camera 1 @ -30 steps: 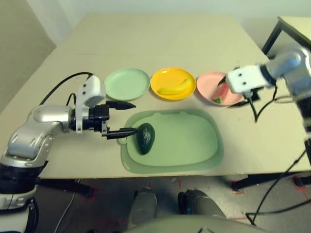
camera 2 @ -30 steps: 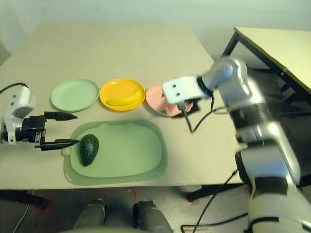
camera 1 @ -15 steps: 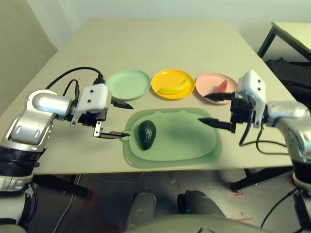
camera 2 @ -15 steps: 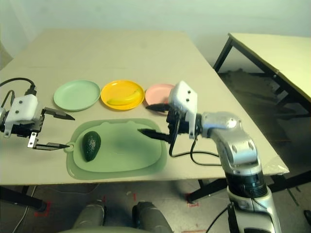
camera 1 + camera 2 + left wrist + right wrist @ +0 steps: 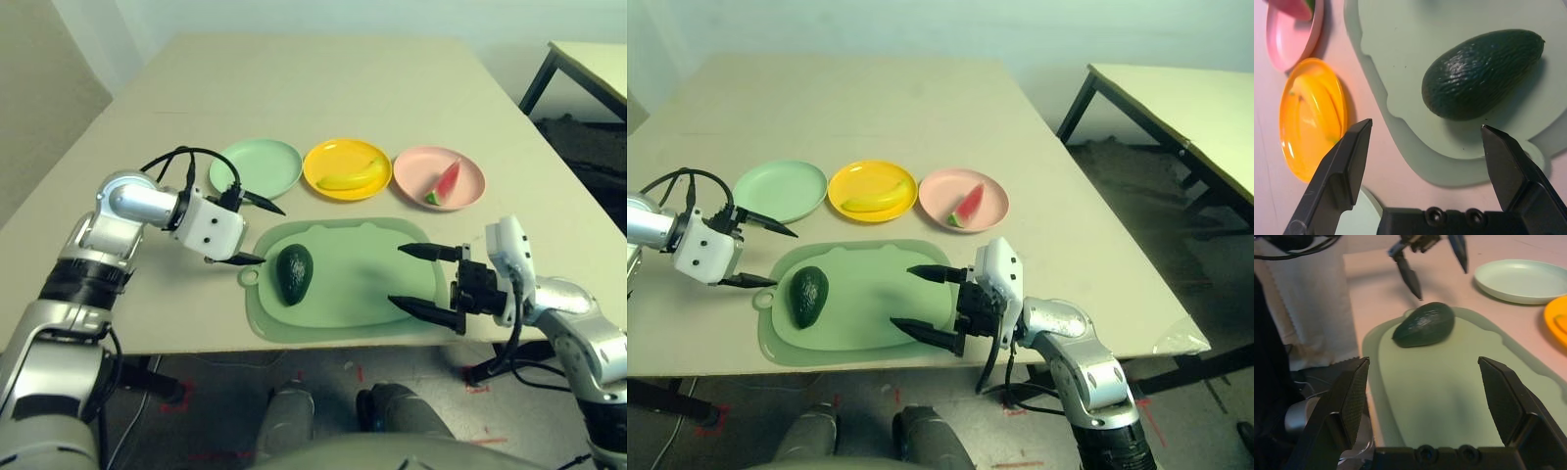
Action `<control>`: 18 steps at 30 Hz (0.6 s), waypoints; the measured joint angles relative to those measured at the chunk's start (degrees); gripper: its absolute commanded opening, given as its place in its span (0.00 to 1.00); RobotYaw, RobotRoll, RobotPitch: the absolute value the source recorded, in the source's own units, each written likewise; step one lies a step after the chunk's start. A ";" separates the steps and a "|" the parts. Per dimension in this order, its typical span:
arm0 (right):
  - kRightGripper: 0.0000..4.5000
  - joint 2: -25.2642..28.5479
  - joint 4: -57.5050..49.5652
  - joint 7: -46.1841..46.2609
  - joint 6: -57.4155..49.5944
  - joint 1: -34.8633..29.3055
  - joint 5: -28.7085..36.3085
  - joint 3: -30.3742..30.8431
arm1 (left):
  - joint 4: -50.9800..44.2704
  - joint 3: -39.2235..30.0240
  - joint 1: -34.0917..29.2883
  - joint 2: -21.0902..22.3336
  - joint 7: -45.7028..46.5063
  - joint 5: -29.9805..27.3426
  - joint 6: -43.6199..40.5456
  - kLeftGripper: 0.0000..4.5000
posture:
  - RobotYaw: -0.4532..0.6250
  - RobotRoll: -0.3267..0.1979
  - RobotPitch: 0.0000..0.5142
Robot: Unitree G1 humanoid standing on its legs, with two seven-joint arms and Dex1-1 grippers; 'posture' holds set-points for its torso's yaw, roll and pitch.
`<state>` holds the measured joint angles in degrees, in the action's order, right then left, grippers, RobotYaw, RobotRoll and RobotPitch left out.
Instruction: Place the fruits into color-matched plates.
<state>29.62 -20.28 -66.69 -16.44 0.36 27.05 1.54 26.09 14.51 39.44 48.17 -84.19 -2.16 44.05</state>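
Two of three fruits done, by the look of it: banana (image 5: 345, 178) lying in the yellow plate (image 5: 323, 159), watermelon wedge (image 5: 444, 184) in the pink plate (image 5: 470, 171), both in the row toward the table's (image 5: 323, 78) far side. Left to do: avocado (image 5: 294, 273), lying loose at the left end of the green cutting mat (image 5: 362, 284), near the table's front edge; mint green plate (image 5: 257, 166) bare. Left gripper (image 5: 257, 231) spread wide just off the mat's left edge, beside the avocado, holding nothing. Right gripper (image 5: 424, 283) likewise wide apart and empty, over the mat's right end.
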 measured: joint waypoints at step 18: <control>0.99 -1.91 1.32 4.28 2.25 0.79 1.43 1.90 | 3.20 6.01 2.15 -3.85 -4.34 -0.81 3.61 1.00 | 0.43 0.62 0.14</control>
<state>27.70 -18.96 -62.41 -14.19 1.16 28.48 3.44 29.29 20.52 41.59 44.33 -88.53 -2.97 47.66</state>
